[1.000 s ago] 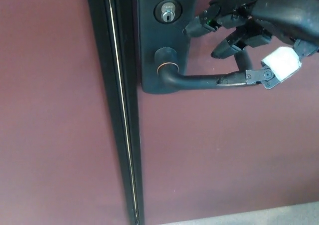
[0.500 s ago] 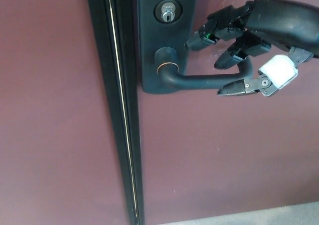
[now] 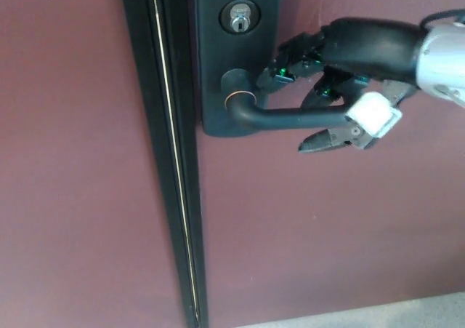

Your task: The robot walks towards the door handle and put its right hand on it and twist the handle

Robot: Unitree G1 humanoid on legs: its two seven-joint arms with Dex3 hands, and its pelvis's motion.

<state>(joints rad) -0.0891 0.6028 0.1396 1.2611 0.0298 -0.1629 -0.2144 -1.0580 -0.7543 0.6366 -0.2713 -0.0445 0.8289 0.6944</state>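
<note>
— Upper right of the frame, our right hand now straddles the door handle: two fingers over the lever's top, the thumb slung beneath it. A second ago the hand sat further right, at the lever's tip.

— So we have slid inward along it. Are we gripping?

— Not firmly, as far as we can see. The fingers are partly curled around the lever, with a gap showing between thumb and bar; they bracket it rather than clamp it.

— Where does the handle sit?

— Centre top, running right from the black lock plate, below the keyhole, and close to level. We judge the twist has not begun.

— And our left hand?

— Nowhere in the picture. Next we would close the grip and press down.
</note>
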